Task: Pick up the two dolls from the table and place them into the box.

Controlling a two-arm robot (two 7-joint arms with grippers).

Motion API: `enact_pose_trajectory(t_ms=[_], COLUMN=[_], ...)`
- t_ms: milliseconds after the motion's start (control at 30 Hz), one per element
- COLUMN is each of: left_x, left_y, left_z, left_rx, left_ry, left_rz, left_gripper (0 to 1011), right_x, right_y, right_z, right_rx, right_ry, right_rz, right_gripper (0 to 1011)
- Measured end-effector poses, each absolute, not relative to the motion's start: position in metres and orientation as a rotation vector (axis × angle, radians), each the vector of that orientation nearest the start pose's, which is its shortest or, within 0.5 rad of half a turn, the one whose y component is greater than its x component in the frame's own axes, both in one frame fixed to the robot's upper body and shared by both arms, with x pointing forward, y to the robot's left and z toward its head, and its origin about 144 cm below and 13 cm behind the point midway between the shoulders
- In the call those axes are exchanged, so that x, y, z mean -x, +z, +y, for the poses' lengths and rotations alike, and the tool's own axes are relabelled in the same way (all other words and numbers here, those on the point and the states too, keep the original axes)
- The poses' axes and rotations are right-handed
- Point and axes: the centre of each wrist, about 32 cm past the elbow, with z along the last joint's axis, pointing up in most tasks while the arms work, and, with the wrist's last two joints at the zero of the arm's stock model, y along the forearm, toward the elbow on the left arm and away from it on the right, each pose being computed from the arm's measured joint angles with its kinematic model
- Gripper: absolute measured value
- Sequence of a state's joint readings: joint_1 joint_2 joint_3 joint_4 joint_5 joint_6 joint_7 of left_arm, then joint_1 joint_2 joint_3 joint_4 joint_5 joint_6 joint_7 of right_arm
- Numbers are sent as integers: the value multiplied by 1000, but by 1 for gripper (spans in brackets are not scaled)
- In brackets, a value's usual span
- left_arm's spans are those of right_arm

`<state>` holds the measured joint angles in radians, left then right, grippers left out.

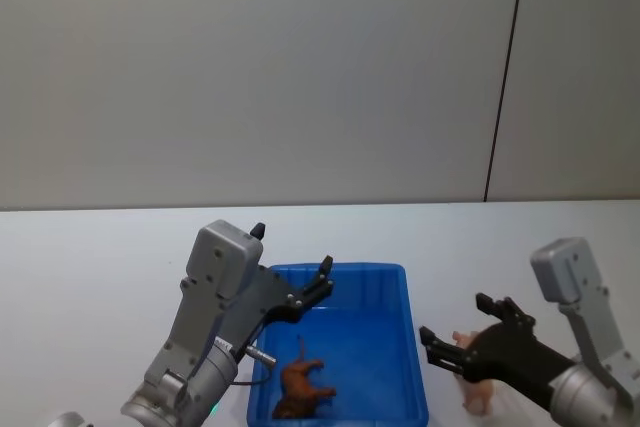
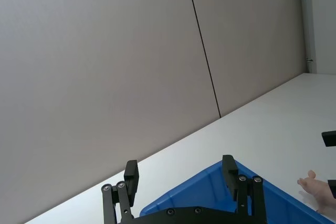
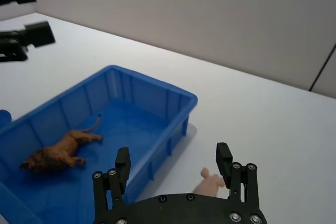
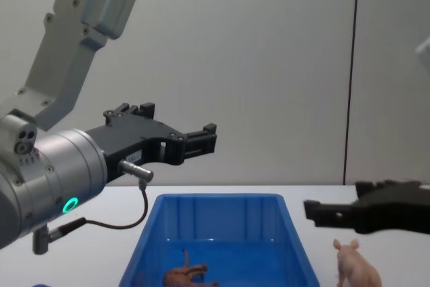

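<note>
The blue box stands on the white table in front of me. The reddish-brown doll lies on its side on the box floor, also seen in the right wrist view and chest view. The pale pink pig doll stands upright on the table just right of the box. My right gripper hovers open just above the pig, apart from it. My left gripper hangs open and empty above the box's far left corner.
A grey wall with a dark vertical seam rises behind the table. Bare tabletop stretches to the right of the box and beyond its far rim. A small blue thing peeks out by the box's outer wall.
</note>
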<state>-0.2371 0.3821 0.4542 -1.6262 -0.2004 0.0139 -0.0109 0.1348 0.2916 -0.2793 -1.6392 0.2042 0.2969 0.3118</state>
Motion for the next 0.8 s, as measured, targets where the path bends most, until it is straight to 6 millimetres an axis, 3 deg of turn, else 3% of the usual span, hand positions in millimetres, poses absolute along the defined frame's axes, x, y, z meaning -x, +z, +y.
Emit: enact_pose_trajectory(t_ms=[700, 800], left_x=[-492, -492], left_y=[1204, 1204], left_z=[198, 198], left_rx=[-61, -61], left_ry=[1124, 1124], left_rz=[-267, -268], left_gripper=[1001, 1001], right_x=[-483, -485], right_y=[1159, 1154], right_z=[-236, -235], right_rx=[331, 343], right_ry=[-1033, -1033], right_rz=[210, 233], right_gripper=[1001, 941])
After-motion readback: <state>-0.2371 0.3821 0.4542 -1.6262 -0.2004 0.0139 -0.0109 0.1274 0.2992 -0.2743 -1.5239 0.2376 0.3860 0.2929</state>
